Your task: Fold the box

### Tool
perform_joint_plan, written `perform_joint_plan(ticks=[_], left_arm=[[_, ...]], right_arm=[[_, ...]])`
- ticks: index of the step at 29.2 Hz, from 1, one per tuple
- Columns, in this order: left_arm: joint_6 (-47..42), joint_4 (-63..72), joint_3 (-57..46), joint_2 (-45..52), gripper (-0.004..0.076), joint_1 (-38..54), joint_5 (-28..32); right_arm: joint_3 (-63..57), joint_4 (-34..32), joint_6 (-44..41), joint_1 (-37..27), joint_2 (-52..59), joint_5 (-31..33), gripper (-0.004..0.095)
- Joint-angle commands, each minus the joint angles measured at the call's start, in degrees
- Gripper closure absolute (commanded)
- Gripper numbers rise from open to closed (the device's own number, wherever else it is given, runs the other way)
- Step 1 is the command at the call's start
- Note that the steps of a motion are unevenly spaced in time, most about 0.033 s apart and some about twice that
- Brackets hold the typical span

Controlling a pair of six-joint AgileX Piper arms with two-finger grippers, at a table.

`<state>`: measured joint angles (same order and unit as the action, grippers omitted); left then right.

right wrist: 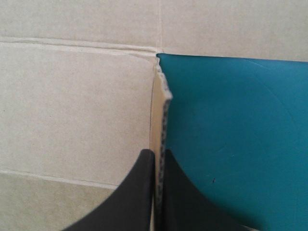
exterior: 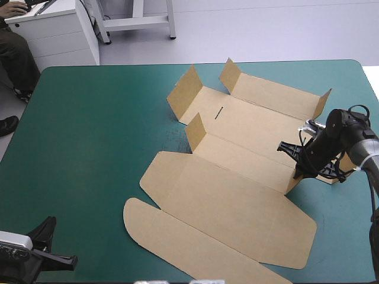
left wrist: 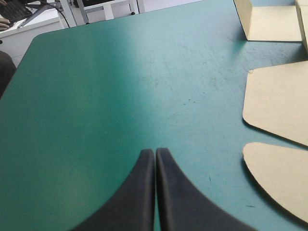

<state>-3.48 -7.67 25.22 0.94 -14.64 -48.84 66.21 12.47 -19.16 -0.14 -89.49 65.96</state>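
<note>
The brown box (exterior: 237, 195) lies partly folded on the right half of the table. Several short flaps stand up, while the lid panel and its rounded flap lie flat toward the near edge. My right gripper (exterior: 298, 170) is at the box's right end, shut on the cut edge of an upright side flap (right wrist: 161, 115); the board stands edge-on between the black fingers (right wrist: 144, 192) of the right gripper (right wrist: 159, 155). My left gripper (exterior: 59, 255) hangs well above the table at the near left corner. The left gripper (left wrist: 155, 153) is shut on nothing, with the lid panel (left wrist: 281, 106) off to its side.
The teal-green cover (exterior: 89, 148) stretches from the left gripper to the box's left flaps. The table's right edge (exterior: 374, 118) runs close behind the right arm. The rounded lid flap (exterior: 177, 242) reaches almost to the near edge.
</note>
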Motion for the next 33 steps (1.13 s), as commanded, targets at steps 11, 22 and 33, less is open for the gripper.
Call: perform_joint_plan(ticks=[11,22,33], left_arm=[[-0.4,-0.2,1.8,0.7,0.0734,-0.1,4.0],[-0.1,-0.2,1.8,0.7,0.0734,-0.1,4.0],[-0.1,-0.2,1.8,0.7,0.0734,-0.1,4.0]], right_arm=[[2.2,-0.5,7.5,-0.1,1.7,-1.2,0.0927],[21.5,-6.0,26.4,3.4,-8.0,5.5,0.0926],[50.3,-8.1,55.0,17.1,-24.7,4.7,0.0927]])
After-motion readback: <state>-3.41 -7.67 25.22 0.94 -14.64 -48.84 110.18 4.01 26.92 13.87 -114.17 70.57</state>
